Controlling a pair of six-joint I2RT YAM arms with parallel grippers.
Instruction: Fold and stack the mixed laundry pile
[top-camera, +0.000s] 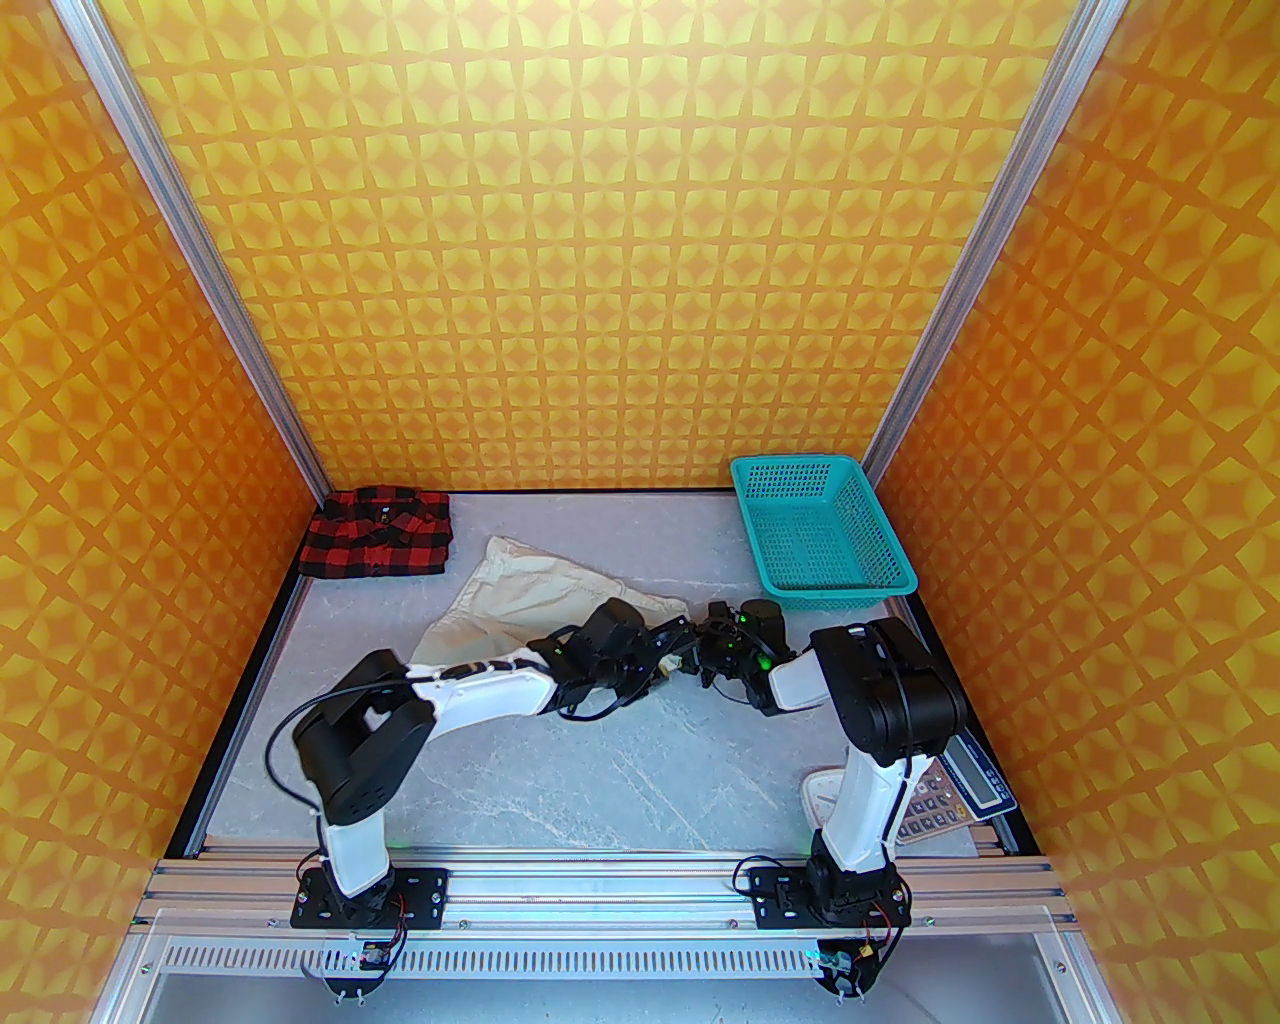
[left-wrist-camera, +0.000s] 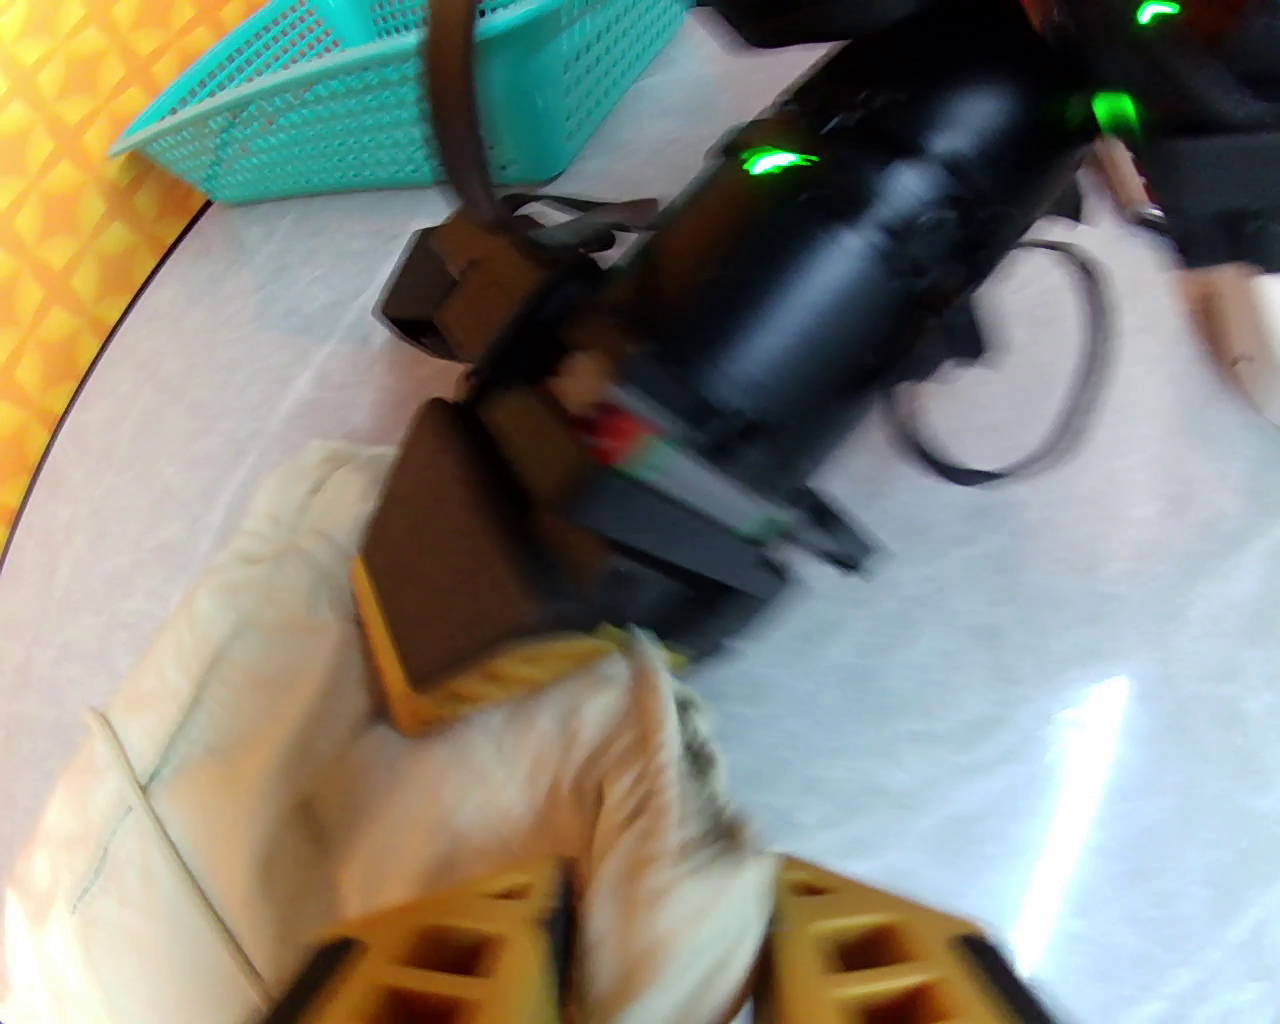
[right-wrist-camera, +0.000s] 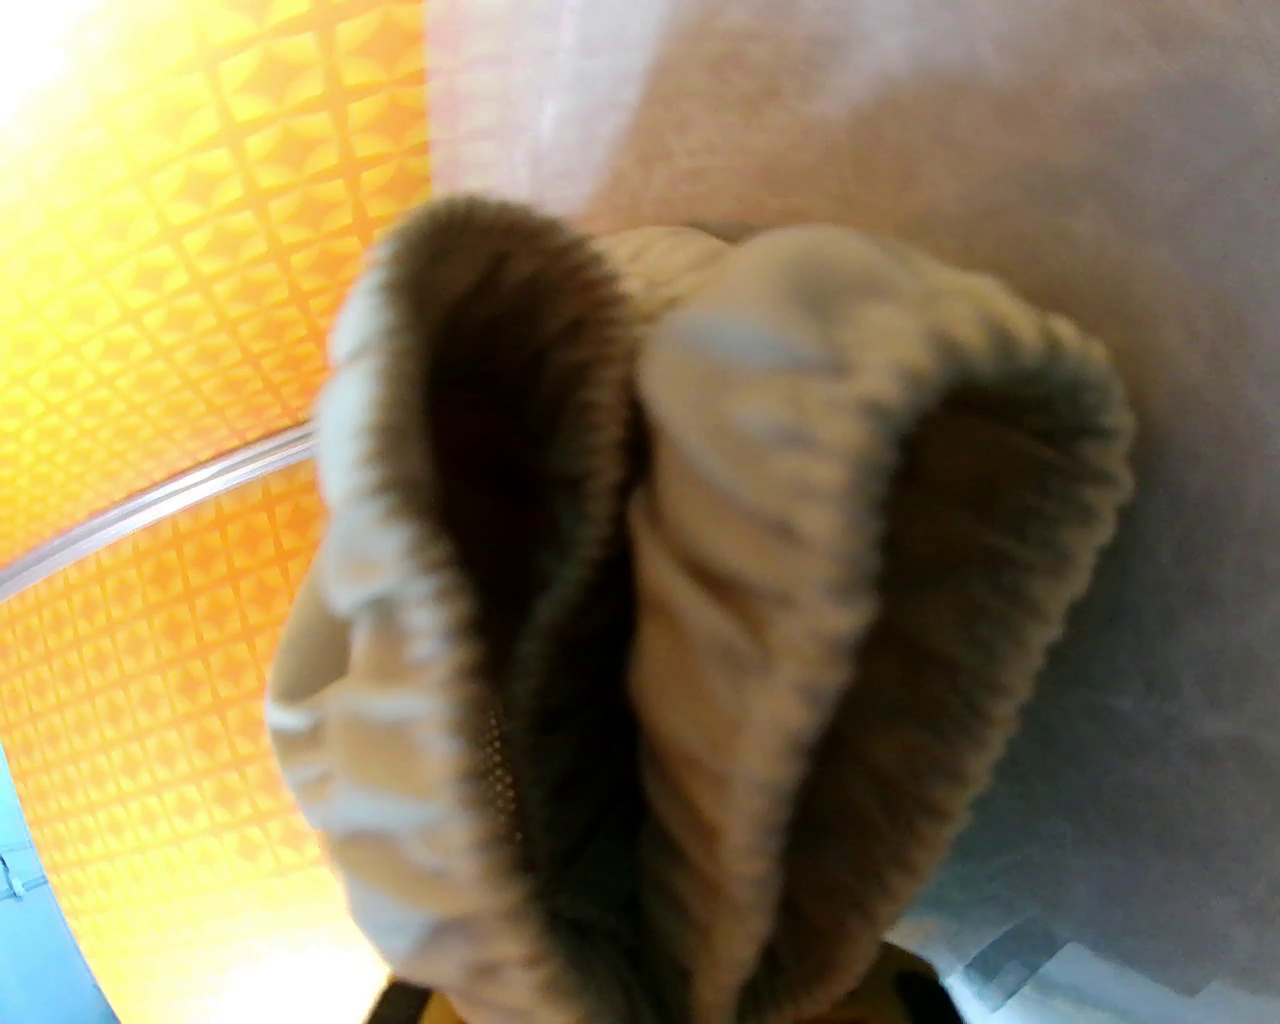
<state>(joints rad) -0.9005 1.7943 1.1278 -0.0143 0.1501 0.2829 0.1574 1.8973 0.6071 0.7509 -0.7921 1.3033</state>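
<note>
Trousers: cream off-white trousers (top-camera: 520, 600) with a gathered waistband lie loose and creased on the grey marbled desk (top-camera: 600, 780), left of centre. The legs reach toward the left. The waistband end points right, to where the two arms meet.
Shirt: red-and-black checked shirt (top-camera: 378, 532), folded into a flat rectangle in the far left corner of the desk, near the trousers but not touching them.
Right pincer: right pincer (left-wrist-camera: 480, 685) is clamped together on the waistband edge. In the right wrist view the ribbed waistband (right-wrist-camera: 720, 560) bunches into two folds directly ahead of the fingers, blurred.
Left pincer: left pincer (left-wrist-camera: 665, 945) has its yellow fingers (left-wrist-camera: 450, 960) standing apart with cream cloth in the gap. Cannot tell whether they press on it. It sits just beside the right pincer, the tips nearly facing.
Basket: teal plastic mesh basket (top-camera: 795, 462), upright at the far right of the desk, just beyond the right wrist and apart from both garments.
Stack: garments lie separately, and the trousers are unfolded.
</note>
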